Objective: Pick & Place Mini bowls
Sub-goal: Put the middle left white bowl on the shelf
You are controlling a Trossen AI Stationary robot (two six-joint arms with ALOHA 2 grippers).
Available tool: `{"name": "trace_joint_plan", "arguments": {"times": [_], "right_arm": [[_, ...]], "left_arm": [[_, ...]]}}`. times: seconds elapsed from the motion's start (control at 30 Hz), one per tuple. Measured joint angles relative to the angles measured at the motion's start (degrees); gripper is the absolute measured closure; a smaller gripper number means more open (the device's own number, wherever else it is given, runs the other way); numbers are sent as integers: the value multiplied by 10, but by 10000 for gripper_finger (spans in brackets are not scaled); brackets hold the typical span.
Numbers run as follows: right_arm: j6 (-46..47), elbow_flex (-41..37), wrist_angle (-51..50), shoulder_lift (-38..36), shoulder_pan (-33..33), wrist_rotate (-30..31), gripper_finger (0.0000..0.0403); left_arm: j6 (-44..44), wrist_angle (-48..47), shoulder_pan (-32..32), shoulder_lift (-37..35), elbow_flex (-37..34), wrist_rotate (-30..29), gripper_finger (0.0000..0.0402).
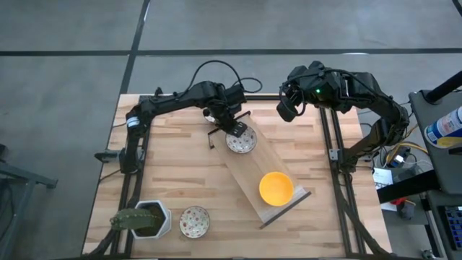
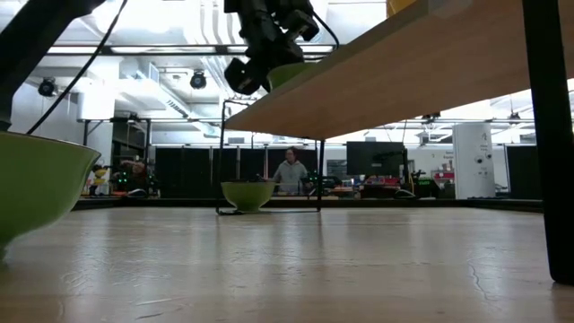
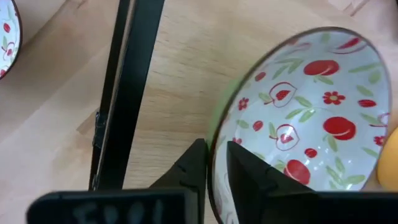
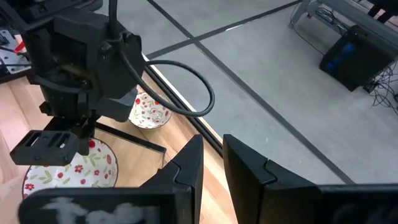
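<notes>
- Gripping a floral bowl (image 3: 305, 118) by its rim, the left pincer (image 3: 214, 165) has one finger inside the wall and one outside, clamped on the edge nearest the wrist; the bowl body lies to the right of the fingers.
- From above, the left pincer (image 1: 232, 127) and that floral bowl (image 1: 241, 141) sit over the back end of a level wooden shelf (image 1: 254, 173) standing on the bench (image 1: 173, 173). The shelf's long axis runs diagonally toward the right front corner, so my guess is that any release or placing turns on that line.
- Toward the front of the shelf rests a yellow bowl (image 1: 276, 188), well apart from the held one.
- The right pincer (image 1: 286, 108) hangs raised near the bench's back edge, holding nothing, its fingers (image 4: 186, 168) standing close with a narrow gap between them. The left arm is plainly the nearer to the held bowl.
- Farther off, at the front left, a second floral bowl (image 1: 194, 221) sits just beside a white pot with a plant (image 1: 148, 218).
- Another floral bowl (image 4: 149, 111) shows beyond the left arm in the right wrist view.
</notes>
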Motion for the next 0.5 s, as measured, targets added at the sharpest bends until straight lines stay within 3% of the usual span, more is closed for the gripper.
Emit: {"name": "trace_joint_plan", "arguments": {"times": [0.5], "right_arm": [[-1,0,-1,0,0,0,346]], "left_arm": [[-2,4,0,-4,4,0,302]]}}
